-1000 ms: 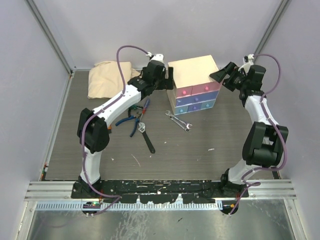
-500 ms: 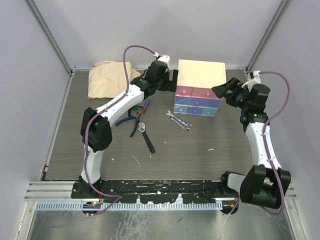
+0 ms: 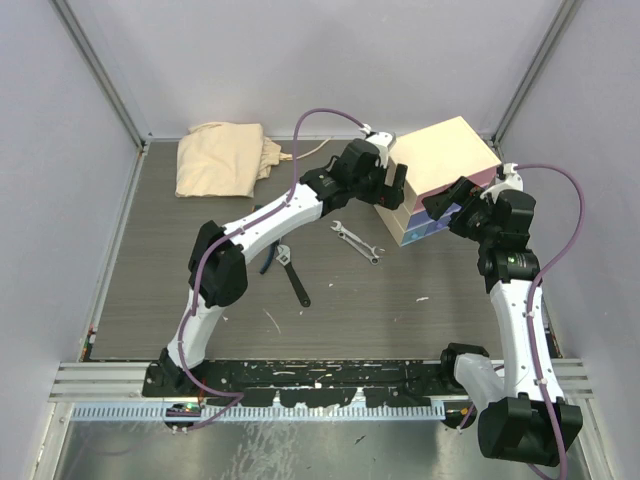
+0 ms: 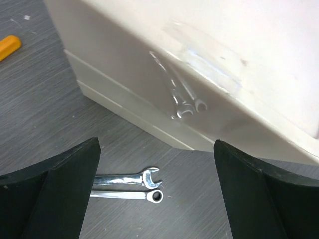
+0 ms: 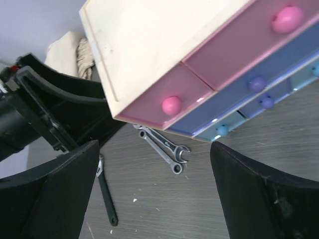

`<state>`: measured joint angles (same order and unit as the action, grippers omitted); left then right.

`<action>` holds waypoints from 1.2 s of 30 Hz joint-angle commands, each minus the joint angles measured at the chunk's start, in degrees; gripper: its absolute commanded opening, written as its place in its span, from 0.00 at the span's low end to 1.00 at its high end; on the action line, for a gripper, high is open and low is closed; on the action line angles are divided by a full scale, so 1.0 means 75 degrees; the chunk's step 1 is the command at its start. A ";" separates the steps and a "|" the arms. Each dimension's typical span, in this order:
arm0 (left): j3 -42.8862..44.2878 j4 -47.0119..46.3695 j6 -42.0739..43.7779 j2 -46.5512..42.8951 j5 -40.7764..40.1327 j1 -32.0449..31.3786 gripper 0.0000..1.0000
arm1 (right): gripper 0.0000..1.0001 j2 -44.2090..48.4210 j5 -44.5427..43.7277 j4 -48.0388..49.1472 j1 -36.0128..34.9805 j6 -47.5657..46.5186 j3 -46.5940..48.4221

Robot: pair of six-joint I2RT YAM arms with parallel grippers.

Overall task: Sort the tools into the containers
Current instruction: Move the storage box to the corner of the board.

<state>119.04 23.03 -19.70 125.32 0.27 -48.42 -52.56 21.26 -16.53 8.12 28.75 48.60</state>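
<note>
From above, a cream chest sits near the far right corner of a grey table, turned askew to the table's edges. The left gripper is against the chest's left side and the right gripper is at its drawer front. Two silver spanners lie side by side toward the middle of the table, just in front of the chest. A black-handled adjustable wrench lies nearer the front edge. A beige cloth is heaped at the far left corner.

The left wrist camera adds what the top view hides. Its claw is spread wide and holds nothing. The chest's glossy cream wall fills the space ahead and mirrors the spanners below it. An orange handle pokes in at the upper left.

The right wrist camera shows the drawers up close: pink on top, blue beneath, light blue lowest, each with a round knob. Its claw also gapes wide and holds nothing.
</note>
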 commanded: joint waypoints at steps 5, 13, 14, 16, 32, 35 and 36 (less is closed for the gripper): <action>-0.0751 -0.0401 -0.0240 -0.1233 -0.0407 0.0564 0.98 | 0.98 -0.0139 -0.1225 -0.0823 0.0043 -0.0894 0.1412; -0.2508 -0.0723 -0.0120 -0.2756 -0.0819 0.0629 0.98 | 0.97 -0.2070 -0.1370 -0.1248 0.0171 -0.1713 0.4181; -0.2678 -0.0786 -0.0145 -0.2895 -0.0832 0.0622 0.98 | 0.97 -0.2327 -0.1349 -0.1249 0.0231 -0.1774 0.4471; -0.2956 -0.0864 -0.0202 -0.3081 -0.0850 0.0622 0.98 | 0.98 -0.2893 -0.1221 -0.1318 0.0415 -0.1853 0.5062; -0.0431 -0.0181 -0.0783 -0.0991 -0.0789 0.0842 1.00 | 0.98 -0.6059 0.1491 -0.0962 0.2126 -0.1543 0.6905; 0.0139 -0.0072 -0.0908 -0.0505 -0.0671 0.0845 0.99 | 0.98 -0.6278 0.1870 -0.0823 0.2187 -0.1371 0.6871; 0.0323 -0.0021 -0.0926 -0.0349 -0.0655 0.0849 0.99 | 0.98 -0.6284 0.2006 -0.0709 0.2196 -0.1296 0.6793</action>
<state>115.44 22.65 -25.10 120.20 -6.15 -42.24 -99.92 28.69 -26.63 24.08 16.67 97.58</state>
